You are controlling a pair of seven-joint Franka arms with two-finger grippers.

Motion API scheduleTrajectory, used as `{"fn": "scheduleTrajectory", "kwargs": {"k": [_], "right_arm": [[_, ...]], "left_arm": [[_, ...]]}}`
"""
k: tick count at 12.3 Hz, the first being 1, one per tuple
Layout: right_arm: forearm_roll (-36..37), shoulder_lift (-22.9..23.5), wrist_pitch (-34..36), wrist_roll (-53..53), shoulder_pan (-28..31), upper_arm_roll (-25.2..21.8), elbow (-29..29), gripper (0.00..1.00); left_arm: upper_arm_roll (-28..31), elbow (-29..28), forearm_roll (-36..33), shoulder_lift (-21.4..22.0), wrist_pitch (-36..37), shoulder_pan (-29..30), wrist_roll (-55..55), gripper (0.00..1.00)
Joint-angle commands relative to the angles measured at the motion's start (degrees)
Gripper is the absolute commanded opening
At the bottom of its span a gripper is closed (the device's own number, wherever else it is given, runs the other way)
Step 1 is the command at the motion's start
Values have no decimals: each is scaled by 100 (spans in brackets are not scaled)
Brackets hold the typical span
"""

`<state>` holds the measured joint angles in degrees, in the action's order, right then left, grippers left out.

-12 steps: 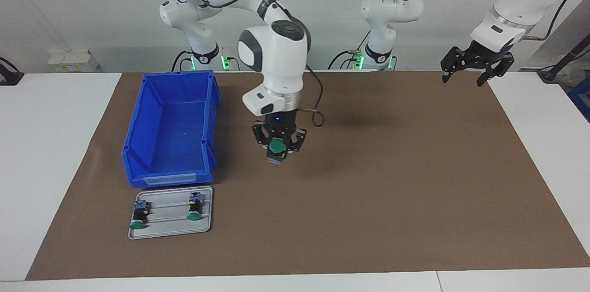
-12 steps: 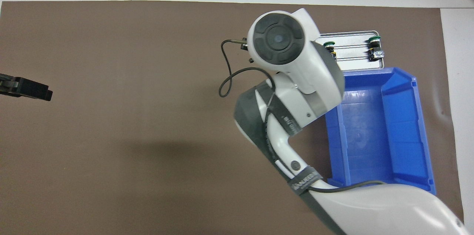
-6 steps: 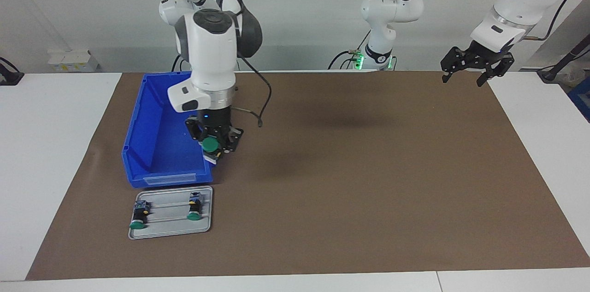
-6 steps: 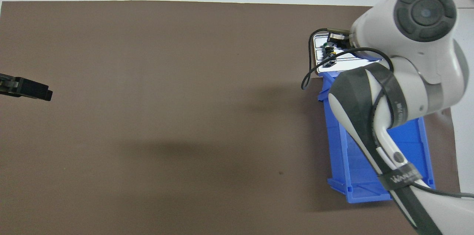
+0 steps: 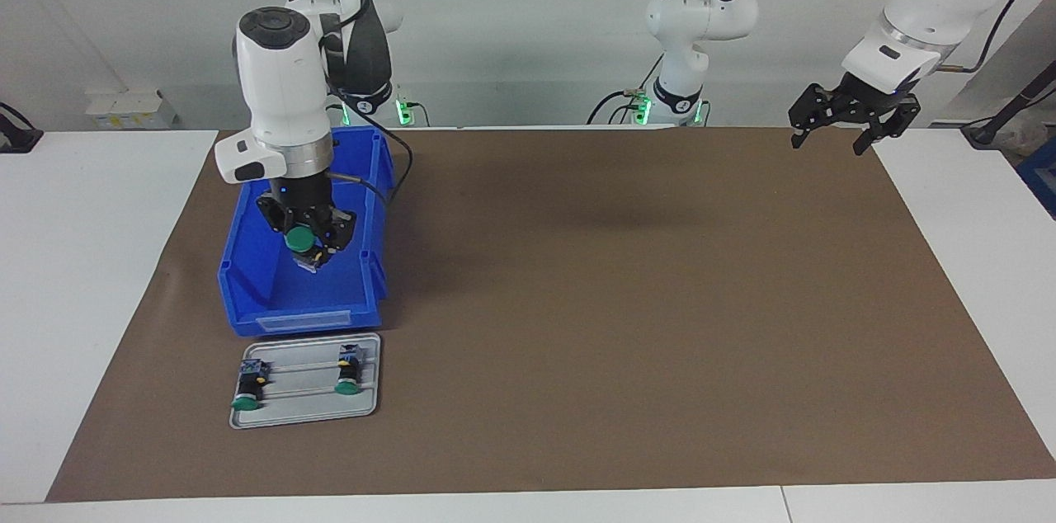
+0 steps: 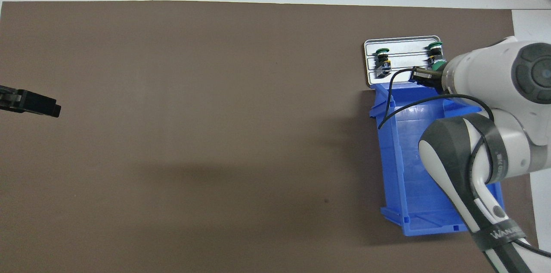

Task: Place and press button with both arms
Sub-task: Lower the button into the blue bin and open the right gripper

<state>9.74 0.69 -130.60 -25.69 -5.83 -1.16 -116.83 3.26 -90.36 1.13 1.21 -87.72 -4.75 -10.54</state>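
Hanging over the open blue bin [image 5: 247, 259], the right gripper [image 5: 307, 247] is seen with its fingers drawn in around a green-capped button [image 5: 299, 239], the cap turned toward the facing camera and the black body pointing down into the bin. The button is carried in the air and is not yet set on the bin floor, so the placing step is judged to be under way but unfinished. In the overhead view the gripper itself is partly seen, poking out from under the arm's wrist beside the tray (some of the green cap can be made out there).

Two more buttons alike [image 5: 246, 388] [image 5: 348, 373] are left lying on the grey tray [image 5: 305, 412], which sits on the brown mat [image 5: 660, 325] just beside the bin's end wall, farther from the robots than the bin.

The left gripper [image 5: 835, 135] is held high over the corner of the mat at the left arm's end of the table, its fingers spread wide and nothing between them; this arm is waiting. No pressing has been started, as far as can be told. What remains is judged to be the lowering and release of the held button, and then the press itself.
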Motion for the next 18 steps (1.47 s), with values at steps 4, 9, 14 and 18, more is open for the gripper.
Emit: {"fn": "scheduleTrajectory", "kwargs": {"k": [4,9,14,18], "right_arm": [[-517,-324,-1332,864,486,81,-1323,14],[-517,123,-2301,873,477,81,-1720,14],[-509,423,-2848,1013,591,81,-1852,14],[-509,713,-3268,1233,759,90,-1940,13]], "left_arm": [[-62,-202,-105,178,-52,79,-1,100],[-62,-202,-105,178,-52,79,-1,100],[-62,-202,-105,178,-52,79,-1,100],[-62,-202,-105,178,-52,79,-1,100]]}}
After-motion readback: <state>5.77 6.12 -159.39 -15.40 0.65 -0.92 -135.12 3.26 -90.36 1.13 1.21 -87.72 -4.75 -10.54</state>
